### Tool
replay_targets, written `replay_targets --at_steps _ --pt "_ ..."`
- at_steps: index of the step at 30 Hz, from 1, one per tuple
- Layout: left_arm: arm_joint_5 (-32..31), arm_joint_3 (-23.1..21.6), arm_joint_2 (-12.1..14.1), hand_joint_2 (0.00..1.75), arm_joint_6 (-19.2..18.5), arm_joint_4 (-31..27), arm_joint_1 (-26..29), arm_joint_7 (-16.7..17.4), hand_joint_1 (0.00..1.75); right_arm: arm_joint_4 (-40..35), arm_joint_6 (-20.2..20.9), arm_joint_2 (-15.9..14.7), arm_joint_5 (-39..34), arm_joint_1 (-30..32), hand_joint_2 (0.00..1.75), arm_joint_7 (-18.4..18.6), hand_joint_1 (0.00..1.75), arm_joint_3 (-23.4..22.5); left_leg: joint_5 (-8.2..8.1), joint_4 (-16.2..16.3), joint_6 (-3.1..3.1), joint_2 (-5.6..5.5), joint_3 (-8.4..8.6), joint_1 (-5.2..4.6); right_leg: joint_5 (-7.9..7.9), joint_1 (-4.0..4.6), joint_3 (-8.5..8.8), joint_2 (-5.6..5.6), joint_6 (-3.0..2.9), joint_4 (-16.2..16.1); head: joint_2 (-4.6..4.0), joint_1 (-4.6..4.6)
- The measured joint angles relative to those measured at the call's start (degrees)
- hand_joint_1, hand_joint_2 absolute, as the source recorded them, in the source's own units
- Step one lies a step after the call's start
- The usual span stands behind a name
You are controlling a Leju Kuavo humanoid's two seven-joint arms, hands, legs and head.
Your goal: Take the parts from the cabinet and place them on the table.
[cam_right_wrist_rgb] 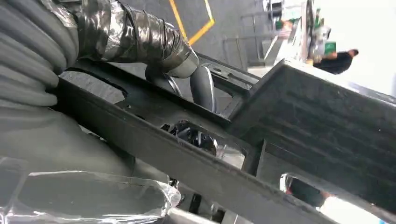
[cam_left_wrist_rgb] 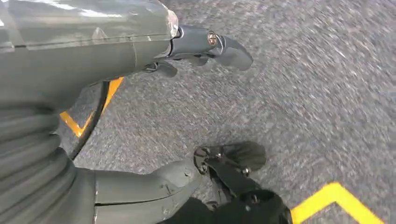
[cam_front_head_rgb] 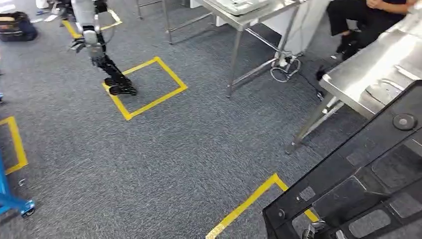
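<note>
Spreading across most of the head view is grey carpeted floor point(cam_front_head_rgb: 189, 149), marked with yellow tape squares point(cam_front_head_rgb: 147, 87). A steel surface point(cam_front_head_rgb: 378, 74) runs along the right side, its legs standing on the carpet, and a second steel surface point(cam_front_head_rgb: 249, 15) stands farther back near the top middle; a person in dark clothes point(cam_front_head_rgb: 368, 20) sits between the two at the top right. A coil of cable point(cam_front_head_rgb: 284, 67) lies by the legs of the farther one.

At the lower right, a large black moulded part point(cam_front_head_rgb: 358, 184) with recessed panels and cut-outs is carried tilted above the floor, its upper edge overlapping the near steel surface in the picture. The right hand point(cam_right_wrist_rgb: 187, 84) is clamped on this part, its thumb pressed over a rib while darker fingers point(cam_right_wrist_rgb: 194, 137) show through an opening beneath.

The left hand point(cam_front_head_rgb: 117, 79) hangs over the carpet, holding nothing; its fingers point(cam_left_wrist_rgb: 233, 161) are spread apart from the thumb point(cam_left_wrist_rgb: 224, 46).

A blue frame with a castor point(cam_front_head_rgb: 12, 199) sits at the left edge.
</note>
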Motion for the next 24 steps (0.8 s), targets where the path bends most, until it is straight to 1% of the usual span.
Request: replay_targets --at_steps 1,2,3,4,5,7,8,9,10,11,12,13,14,15,16,17,18,19,20,21,22,23,24 --pt "0.0 0.0 -0.02 1.75 0.0 0.0 -0.11 0.0 0.0 0.0 0.0 0.0 0.0 0.01 1.75 0.0 1.75 -0.04 -0.18 0.0 -0.14 0.76 0.26 0.0 2.64 0.03 2.79 -0.46 -0.22 -4.98 0.0 0.02" --pt "0.0 0.0 -0.02 1.75 0.0 0.0 -0.17 0.0 0.0 0.0 0.0 0.0 0.0 0.01 1.75 0.0 1.75 -0.07 -0.36 -0.01 -0.33 1.39 0.56 0.0 4.78 0.18 5.78 -1.83 -0.57 -10.28 0.0 0.0" --pt "0.0 0.0 -0.04 1.75 0.0 0.0 -0.16 0.0 0.0 -0.02 0.0 0.0 0.0 -0.06 1.75 -0.02 1.75 -0.07 -0.54 -0.02 -0.58 1.99 1.01 -0.11 4.96 0.6 7.95 -4.85 -1.08 -14.52 0.0 0.02" --pt "0.0 0.0 -0.04 1.75 0.0 0.0 -0.14 0.0 0.0 -0.02 0.0 0.0 0.0 -0.15 1.75 0.04 1.75 -0.04 -0.86 0.09 -1.06 2.41 0.84 -0.5 4.92 0.98 8.04 -4.74 -1.43 -14.76 0.0 -0.02" --pt "0.02 0.0 -0.04 1.75 -0.02 0.0 -0.18 0.02 0.0 -0.15 0.0 0.0 0.0 -0.06 1.75 0.04 1.75 -0.07 -0.91 -0.02 -1.25 2.91 1.0 -0.45 4.92 1.07 7.92 -3.91 -1.69 -14.72 0.0 0.0" --pt "0.02 0.0 -0.04 1.75 -0.02 0.0 -0.51 0.02 0.0 -0.17 -0.02 0.0 0.02 0.11 1.75 0.09 1.75 -0.13 -0.91 -0.41 -1.78 4.08 1.79 -0.46 4.93 1.25 7.62 -2.67 -2.18 -14.76 0.0 0.0" --pt "0.02 0.0 -0.02 1.75 -0.02 0.0 -0.6 0.02 0.0 -0.31 -0.02 0.0 0.04 0.15 1.75 0.22 1.75 -0.15 -1.25 -0.34 -2.26 3.99 1.99 -0.42 5.39 0.63 8.05 -1.82 -2.81 -15.49 0.0 -0.04" --pt "0.02 0.0 -0.02 1.75 -0.02 0.0 -0.63 0.02 0.0 -0.37 -0.04 0.02 0.13 0.28 1.75 0.31 1.75 -0.15 -2.24 0.8 -2.59 0.52 1.65 -0.19 5.64 0.46 8.15 -1.36 -3.02 -15.83 0.0 -0.04" --pt "0.02 0.0 -0.02 1.75 -0.02 0.0 -0.58 0.0 0.0 -0.44 -0.11 0.0 0.2 0.18 1.75 0.44 1.75 -0.17 -4.16 3.57 -2.71 -1.85 0.38 -0.09 5.73 0.37 8.1 -0.88 -3.42 -15.85 0.0 -0.07" --pt "0.02 0.0 0.0 1.75 -0.02 0.0 -0.41 0.0 0.0 -0.48 -0.15 0.02 0.22 0.06 1.75 0.5 1.75 -0.15 -6.42 7.78 -2.77 -2.9 -1.58 -0.05 5.75 0.37 8.03 -0.23 -3.48 -15.84 0.0 -0.11" --pt "0.02 0.0 0.0 1.75 -0.09 0.0 -0.28 0.04 0.0 -0.48 -0.22 0.02 0.35 0.1 1.75 0.63 1.75 -0.15 -8.45 12.55 -2.88 -3.35 -3.85 -0.07 5.71 0.43 8.04 0.54 -3.54 -15.81 0.0 -0.09" --pt "-0.02 0.0 -0.02 1.75 -0.17 0.0 -0.11 0.04 0.0 -0.48 -0.37 0.02 0.37 0.16 1.75 0.72 1.75 -0.15 -9.47 16.5 -2.97 -3.41 -5.93 -0.07 5.7 0.52 8.02 1.44 -3.57 -15.69 0.0 -0.11" --pt "-0.02 0.0 -0.02 1.75 -0.18 0.0 0.03 0.07 0.0 -0.48 -0.48 0.02 0.39 0.17 1.75 0.81 1.75 -0.17 -8.82 17.48 -2.95 -3.42 -6.68 -0.06 5.65 0.56 8.03 2.32 -3.63 -15.53 0.0 -0.09" --pt "-0.02 0.0 -0.02 1.75 -0.18 0.0 0.05 0.11 0.0 -0.48 -0.52 0.02 0.53 0.16 1.75 0.94 1.75 -0.17 -6.74 15.68 -2.87 -3.5 -6.21 -0.06 5.55 0.57 8.06 3.22 -3.63 -15.34 0.0 -0.09" --pt "-0.02 0.0 0.0 1.75 -0.17 0.0 0.0 0.11 0.0 -0.48 -0.57 0.02 0.65 0.17 1.75 1.03 1.75 -0.17 -3.97 11.83 -2.73 -3.69 -4.74 -0.06 5.46 0.56 8.11 4.12 -3.57 -15.14 0.0 -0.09" --pt "-0.02 0.02 0.0 1.75 -0.17 0.0 -0.05 0.11 0.0 -0.48 -0.59 0.02 0.81 0.19 1.75 1.11 1.75 -0.15 -1.11 6.79 -2.54 -4.5 -2.71 -0.05 5.32 0.56 8.2 4.97 -3.41 -14.9 0.0 -0.11" --pt "-0.02 0.02 0.07 1.75 -0.17 0.0 -0.01 0.11 0.0 -0.48 -0.59 0.02 0.94 0.2 1.75 1.16 1.75 -0.15 0.59 2.16 -2.22 -6.97 -1.0 0.0 5.2 0.46 8.08 5.71 -3.24 -14.71 0.0 -0.09" --pt "-0.04 0.02 0.15 1.75 -0.18 0.0 -0.03 0.13 0.0 -0.52 -0.59 0.0 1.05 0.12 1.75 1.2 1.75 -0.15 -0.29 1.24 -2.05 -9.07 -0.63 0.1 5.09 0.76 7.79 6.26 -2.9 -14.33 0.0 -0.07" --pt "-0.02 0.02 0.15 1.75 -0.18 0.0 -0.01 0.13 0.0 -0.61 -0.55 0.02 1.16 0.11 1.75 1.22 1.75 -0.13 -0.16 0.93 -1.91 -8.8 -0.67 0.07 5.16 0.61 7.6 6.82 -2.73 -14.19 0.0 -0.11" --pt "-0.04 0.02 0.15 1.75 -0.17 0.0 -0.04 0.17 0.0 -0.63 -0.52 0.02 1.18 0.17 1.75 1.22 1.75 -0.13 -0.16 1.16 -1.87 -8.5 -0.68 -0.02 5.26 0.52 7.46 7.05 -2.56 -14.32 0.0 -0.13" --pt "-0.02 0.02 0.15 1.75 -0.17 0.0 -0.23 0.22 0.0 -0.63 -0.5 0.02 1.22 0.3 1.75 1.25 1.75 -0.09 -0.2 1.07 -1.68 -8.01 -0.69 -0.26 5.36 0.26 7.3 7.67 -2.16 -14.5 0.0 -0.07" --pt "-0.04 0.02 0.15 1.75 -0.2 -0.02 -0.28 0.22 0.0 -0.65 -0.5 0.02 1.27 0.45 1.75 1.31 1.75 -0.11 -0.12 1.06 -1.29 -7.36 -0.43 -0.4 5.6 0.17 7.16 8.36 -1.67 -14.7 0.0 -0.11" --pt "-0.04 0.02 0.09 1.75 -0.2 0.0 -0.39 0.22 0.0 -0.74 -0.5 0.0 1.38 0.54 1.75 1.42 1.75 -0.13 0.27 0.43 -0.75 -6.64 -0.25 0.06 5.71 0.39 7.06 8.96 -1.22 -14.74 0.0 -0.07"
